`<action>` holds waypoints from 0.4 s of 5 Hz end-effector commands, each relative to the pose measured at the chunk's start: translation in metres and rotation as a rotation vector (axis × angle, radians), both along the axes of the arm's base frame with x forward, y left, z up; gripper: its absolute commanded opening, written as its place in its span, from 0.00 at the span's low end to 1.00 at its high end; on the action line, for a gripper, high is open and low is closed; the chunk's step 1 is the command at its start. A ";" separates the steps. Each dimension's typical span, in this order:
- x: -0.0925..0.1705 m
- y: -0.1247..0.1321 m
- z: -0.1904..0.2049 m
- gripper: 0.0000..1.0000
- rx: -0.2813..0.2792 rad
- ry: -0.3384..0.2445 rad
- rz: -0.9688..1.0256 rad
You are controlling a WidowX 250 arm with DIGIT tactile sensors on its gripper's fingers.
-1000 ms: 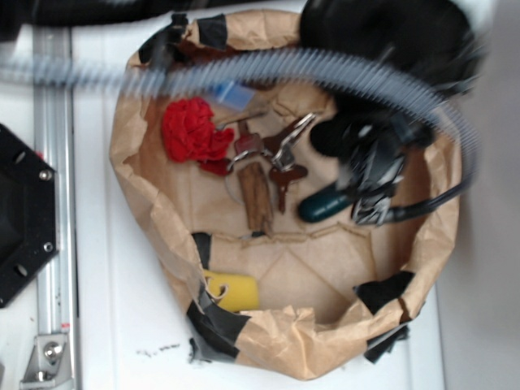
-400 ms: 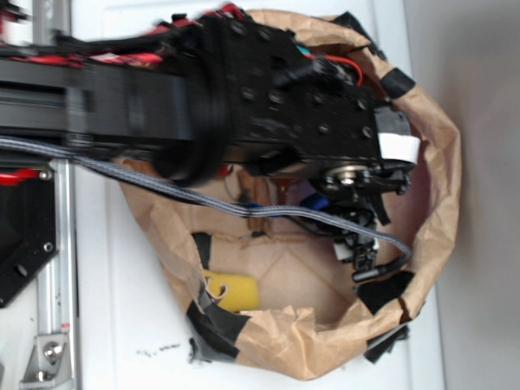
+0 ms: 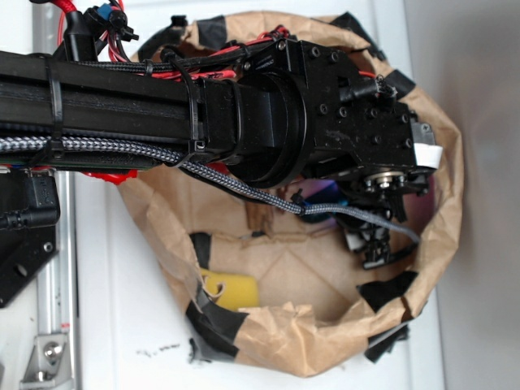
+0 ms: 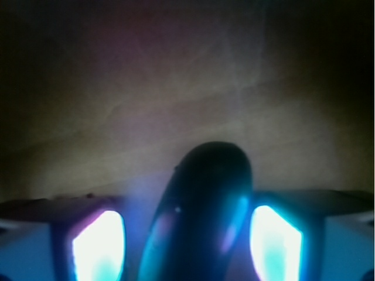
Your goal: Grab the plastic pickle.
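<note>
Wrist view: plastic pickle [image 4: 202, 216] sits between glowing fingers [image 4: 96, 246] of gripper [image 4: 187, 249], rounded end pointing away; whether jaws actually clamp it, cannot tell (gaps blurred). Beyond it, brown paper floor. Exterior view: arm [image 3: 244, 122] has swung in over paper bag [image 3: 284, 349] within last second, now covering pickle. Grasp looks imminent. Bag wall close on far side; open floor toward yellow sponge [image 3: 231, 291].
</note>
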State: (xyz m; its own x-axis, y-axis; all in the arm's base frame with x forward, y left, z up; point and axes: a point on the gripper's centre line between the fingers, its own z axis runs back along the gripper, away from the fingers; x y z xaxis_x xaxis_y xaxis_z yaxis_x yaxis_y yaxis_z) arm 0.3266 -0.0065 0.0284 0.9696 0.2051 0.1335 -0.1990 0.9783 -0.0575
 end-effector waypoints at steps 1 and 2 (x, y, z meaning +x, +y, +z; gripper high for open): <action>-0.002 0.007 0.046 0.00 -0.014 -0.035 -0.061; -0.008 0.020 0.096 0.00 0.056 -0.048 -0.199</action>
State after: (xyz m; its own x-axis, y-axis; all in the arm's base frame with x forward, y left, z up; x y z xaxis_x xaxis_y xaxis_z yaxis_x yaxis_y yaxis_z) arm 0.3173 0.0075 0.1047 0.9932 -0.0122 0.1157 0.0140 0.9998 -0.0148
